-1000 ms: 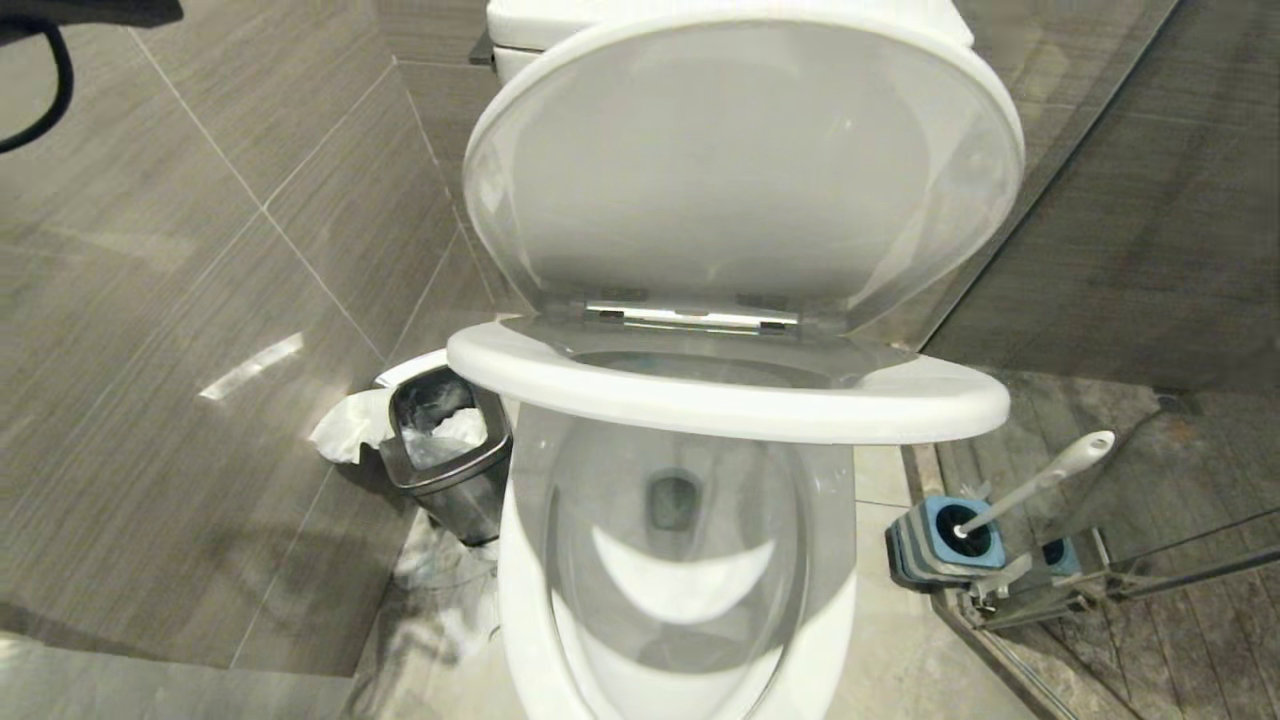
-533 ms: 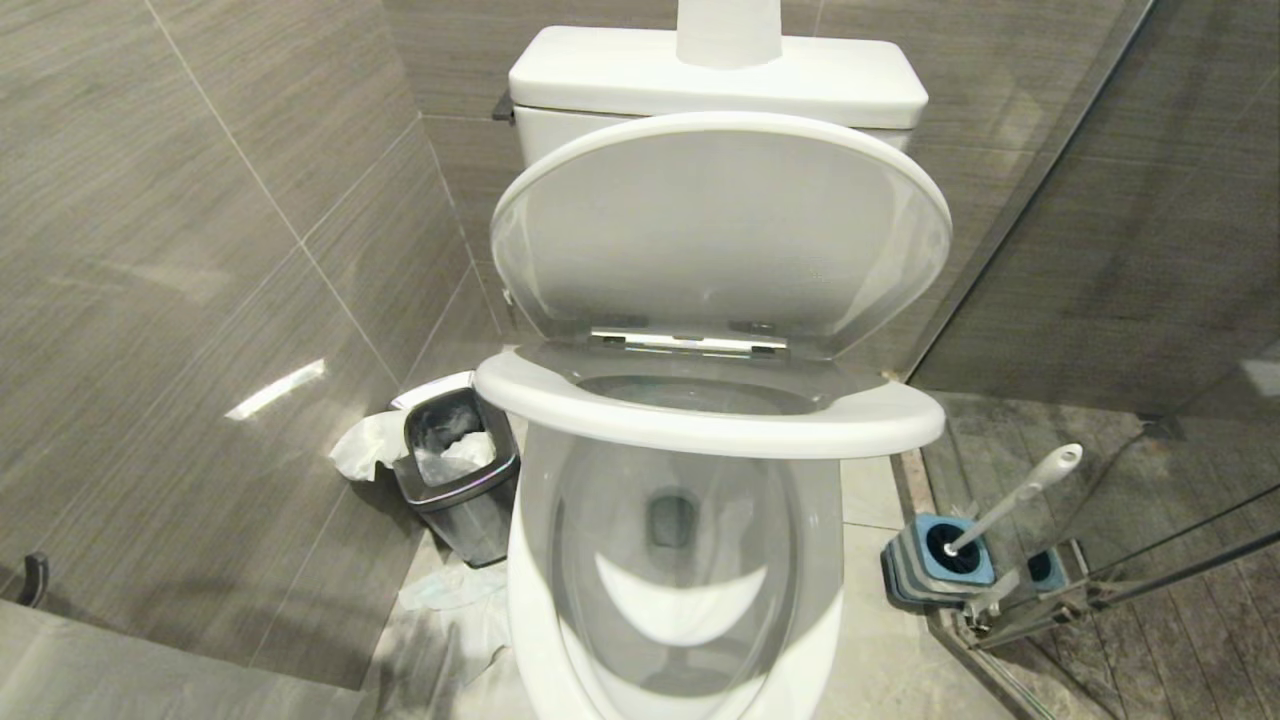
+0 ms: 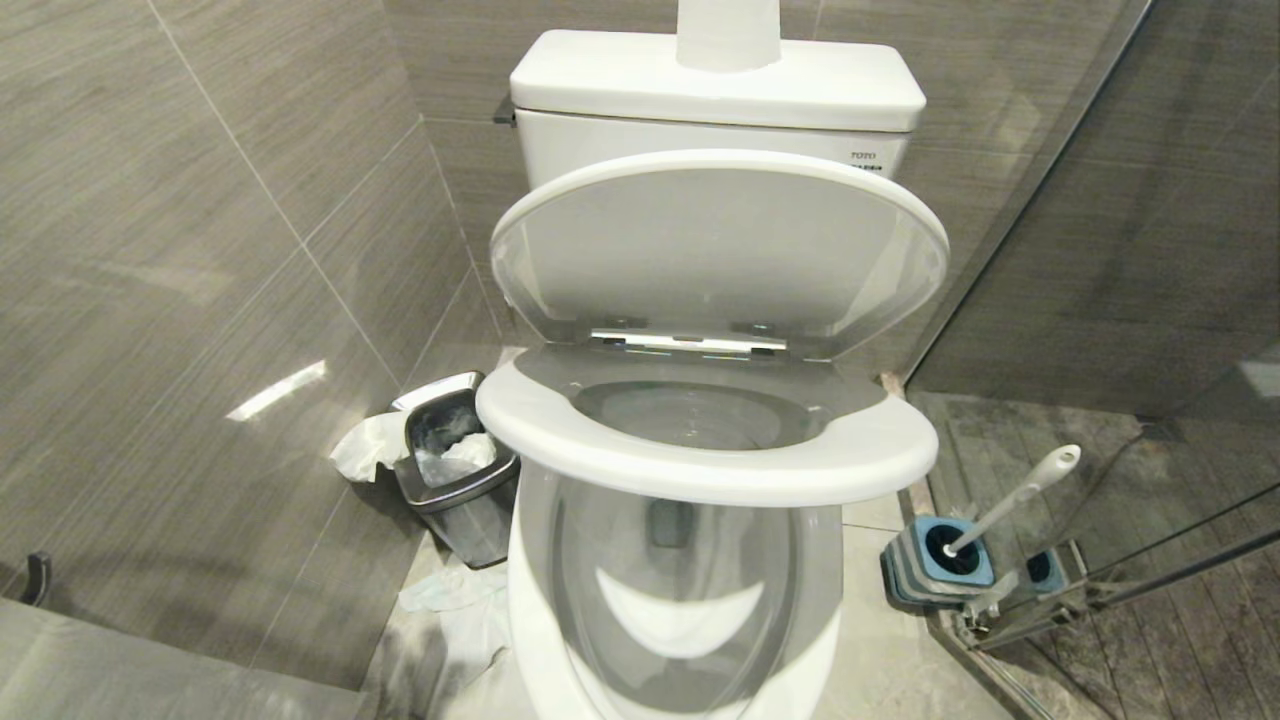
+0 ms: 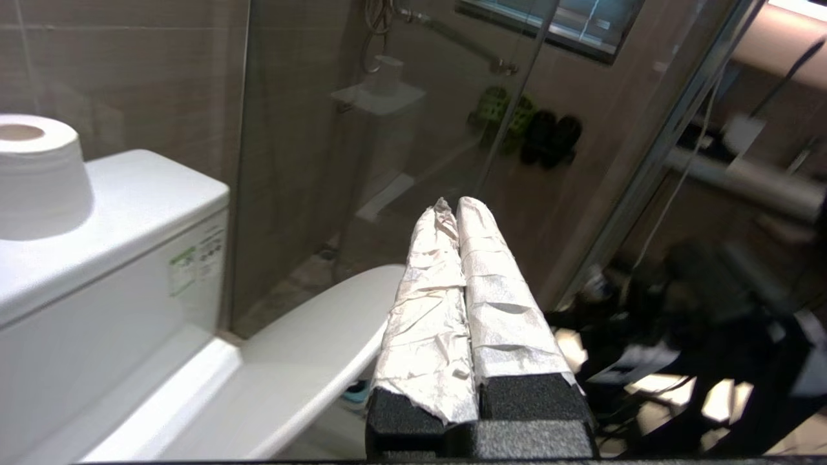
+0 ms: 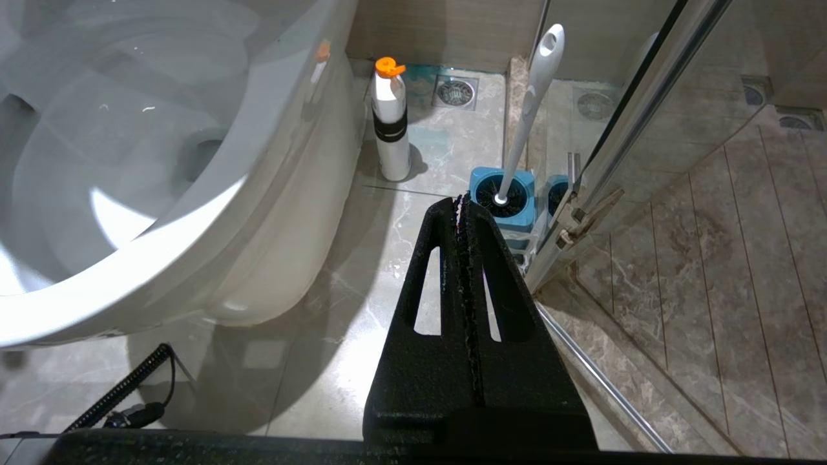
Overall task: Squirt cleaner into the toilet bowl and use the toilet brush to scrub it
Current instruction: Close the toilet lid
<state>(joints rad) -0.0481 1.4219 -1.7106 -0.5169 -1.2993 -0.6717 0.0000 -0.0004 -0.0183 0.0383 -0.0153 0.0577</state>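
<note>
Now my left gripper [image 4: 452, 210] is pressed shut and holds nothing, up beside the tank [image 4: 116, 213]. My right gripper [image 5: 460, 201] is shut and empty too. The toilet bowl [image 3: 675, 580] sits at six o'clock. The toilet brush [image 3: 1010, 497] stands at four o'clock.

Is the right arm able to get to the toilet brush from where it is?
Probably yes. The right gripper, shut, points at the brush standing in its holder, with only bare floor between; it must open first.
</note>
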